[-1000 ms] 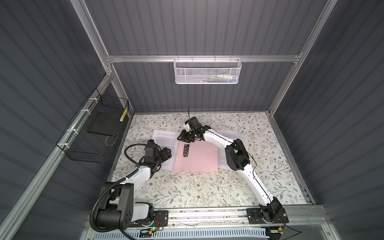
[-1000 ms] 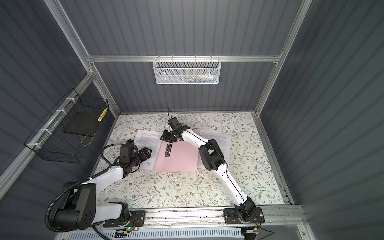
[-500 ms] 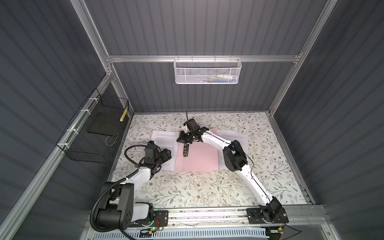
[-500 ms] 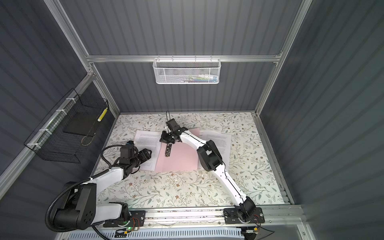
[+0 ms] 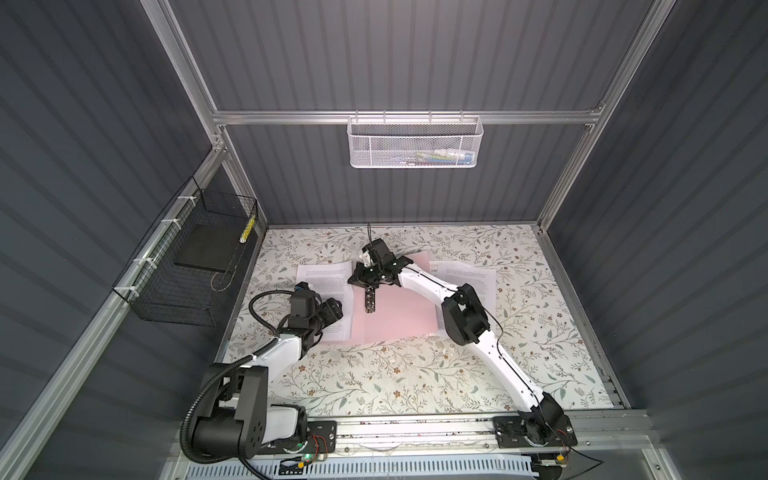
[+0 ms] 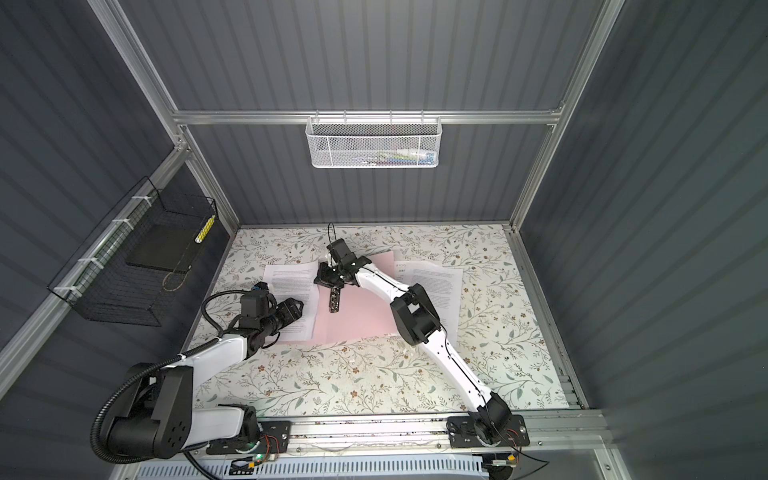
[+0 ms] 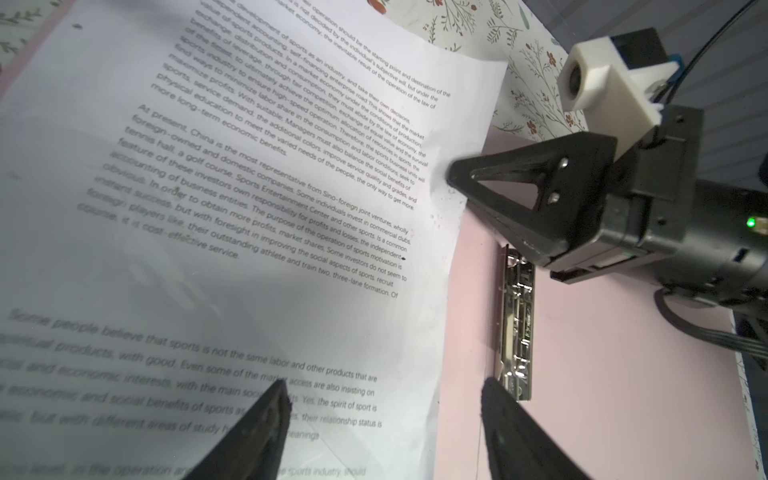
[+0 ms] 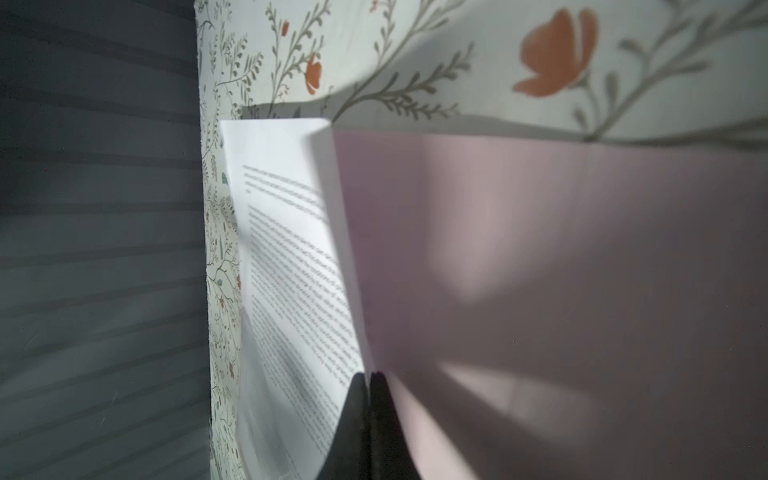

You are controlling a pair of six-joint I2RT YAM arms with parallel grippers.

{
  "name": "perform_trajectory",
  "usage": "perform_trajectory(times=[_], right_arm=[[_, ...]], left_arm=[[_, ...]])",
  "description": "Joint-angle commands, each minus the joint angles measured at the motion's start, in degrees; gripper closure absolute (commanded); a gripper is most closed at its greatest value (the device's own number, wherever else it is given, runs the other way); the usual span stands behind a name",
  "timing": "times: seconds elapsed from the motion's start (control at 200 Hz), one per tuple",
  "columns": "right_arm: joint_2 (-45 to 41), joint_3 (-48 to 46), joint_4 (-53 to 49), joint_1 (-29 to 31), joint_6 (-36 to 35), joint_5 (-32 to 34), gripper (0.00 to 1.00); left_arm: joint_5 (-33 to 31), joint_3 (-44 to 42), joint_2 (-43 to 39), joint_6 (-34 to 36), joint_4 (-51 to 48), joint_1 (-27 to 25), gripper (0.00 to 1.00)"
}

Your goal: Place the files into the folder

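Right end effector (image 7: 452, 175) pinches sheet (image 7: 249, 199) edge.

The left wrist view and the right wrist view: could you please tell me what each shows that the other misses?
Only the left wrist view: the metal clip, the open left hand, and the right hand seen from the side. Only the right wrist view: its fingertips pressed together at the printed sheet. Both: that sheet, the pink folder and the floral table cover.
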Motion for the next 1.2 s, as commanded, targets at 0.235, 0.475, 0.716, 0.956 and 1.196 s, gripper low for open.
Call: perform_trajectory(times=[0.235,0.475,0.716,0.956,1.196], right_arm=[[-15.7,-15.9,3.9,-0.3,-5.9,6.1,0.58],[-41.4,-46.0,9.5,-5.2,-12.6,9.4,0.54],[-69.4,-79.7,9.7,-15.6,-16.8,17.2,0.56],[-82.1,-89.9,8.5,-17.2,-18.1,18.3,0.80],[-73.3,-82.4,10.0,-7.8,-17.7,15.8,0.91]], left_arm=[[-2.4,-0.1,-1.4,0.8,-2.6,0.5,0.27],[-1.0,1.0,-1.1,1.7,-2.8,0.3,0.33],[-4.9,6.0,-1.4,3.3,-6.2,-6.7,0.34],[-3.7,8.5,3.1,1.0,-4.3,-10.9,0.37],[-6.0,6.0,0.7,0.6,-7.7,-11.9,0.50]])
